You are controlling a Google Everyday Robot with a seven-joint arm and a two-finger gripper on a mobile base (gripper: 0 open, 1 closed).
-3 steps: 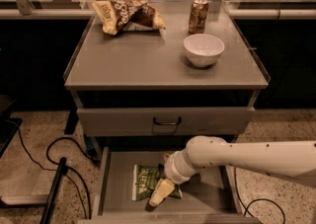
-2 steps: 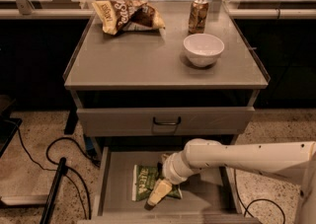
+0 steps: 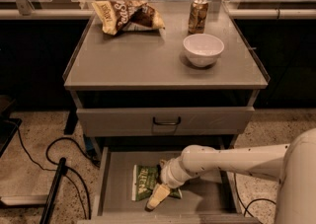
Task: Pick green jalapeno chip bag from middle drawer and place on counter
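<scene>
The green jalapeno chip bag [image 3: 144, 182] lies flat on the floor of the open middle drawer [image 3: 116, 171], its white strip to the left. My gripper [image 3: 157, 198] reaches down into the drawer from the right on a white arm and sits over the bag's middle, partly covering it. The counter [image 3: 143, 55] is the grey cabinet top above, well above the gripper.
On the counter stand a brown-and-yellow chip bag [image 3: 127, 15] at the back left, a soda can [image 3: 198, 15] at the back, and a white bowl [image 3: 203, 49] to the right. A shut drawer front with a black handle [image 3: 166, 121] sits above the open drawer. Black cables [image 3: 54, 154] lie on the floor at left.
The arm has shifted slightly left and lower over the bag. The bag has not visibly moved.
</scene>
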